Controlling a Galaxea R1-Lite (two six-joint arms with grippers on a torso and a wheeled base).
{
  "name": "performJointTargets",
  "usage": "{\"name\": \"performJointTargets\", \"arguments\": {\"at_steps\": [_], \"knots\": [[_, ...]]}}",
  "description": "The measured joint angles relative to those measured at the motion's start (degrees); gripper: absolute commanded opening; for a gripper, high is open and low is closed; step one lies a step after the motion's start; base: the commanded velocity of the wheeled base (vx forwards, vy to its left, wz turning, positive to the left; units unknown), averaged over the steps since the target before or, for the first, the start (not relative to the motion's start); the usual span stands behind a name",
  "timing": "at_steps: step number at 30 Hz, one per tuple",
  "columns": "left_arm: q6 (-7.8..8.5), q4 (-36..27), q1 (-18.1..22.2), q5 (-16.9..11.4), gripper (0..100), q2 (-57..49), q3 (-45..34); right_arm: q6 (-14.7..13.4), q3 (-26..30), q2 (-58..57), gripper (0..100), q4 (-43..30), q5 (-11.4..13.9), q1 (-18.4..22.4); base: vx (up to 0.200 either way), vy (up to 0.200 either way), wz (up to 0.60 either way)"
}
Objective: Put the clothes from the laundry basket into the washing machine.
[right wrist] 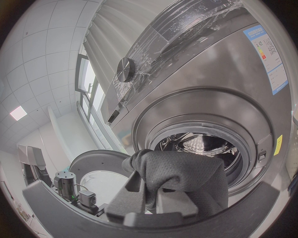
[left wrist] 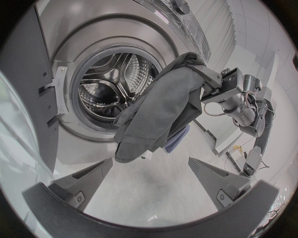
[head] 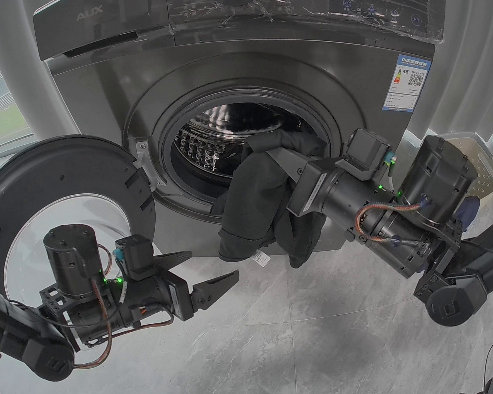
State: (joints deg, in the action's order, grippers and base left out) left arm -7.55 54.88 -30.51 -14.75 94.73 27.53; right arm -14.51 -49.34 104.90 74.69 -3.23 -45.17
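Observation:
The grey washing machine (head: pixel 237 67) stands with its round door (head: pixel 50 186) swung open to the left and its drum (head: pixel 220 140) exposed. My right gripper (head: pixel 280 159) is shut on a dark garment (head: pixel 258 205) at the drum's rim. The cloth hangs down outside the opening, over the machine's front. From the right wrist, the garment (right wrist: pixel 186 173) bunches between the fingers (right wrist: pixel 130 198) before the drum (right wrist: pixel 201 148). My left gripper (head: pixel 213 264) is open and holds nothing, low over the floor in front of the door. The white laundry basket (head: pixel 482 161) sits at the right, behind my right arm.
A blue cloth (head: pixel 471 210) shows beside the basket, behind my right arm. Something dark lies at the bottom of the drum (left wrist: pixel 108 110). The open door takes up the left side. Grey tiled floor (head: pixel 301 336) stretches in front of the machine.

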Motion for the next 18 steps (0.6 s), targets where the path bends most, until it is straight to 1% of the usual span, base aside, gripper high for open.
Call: {"name": "performJointTargets", "arguments": {"at_steps": [4,12,18], "knots": [[-0.04,3.9,-0.2,0.0,100,4.6,1.4,0.0,0.0,0.0,0,0.0,0.0,-0.2,0.000,0.000,0.00],[-0.06,6.6,0.1,-0.1,100,11.3,4.7,0.0,0.1,0.0,0,0.1,0.0,-0.6,0.000,0.000,0.00],[-0.94,12.0,1.0,0.3,100,15.2,7.3,0.0,0.3,0.0,0,0.2,0.0,-0.7,0.000,0.000,0.00]]}}
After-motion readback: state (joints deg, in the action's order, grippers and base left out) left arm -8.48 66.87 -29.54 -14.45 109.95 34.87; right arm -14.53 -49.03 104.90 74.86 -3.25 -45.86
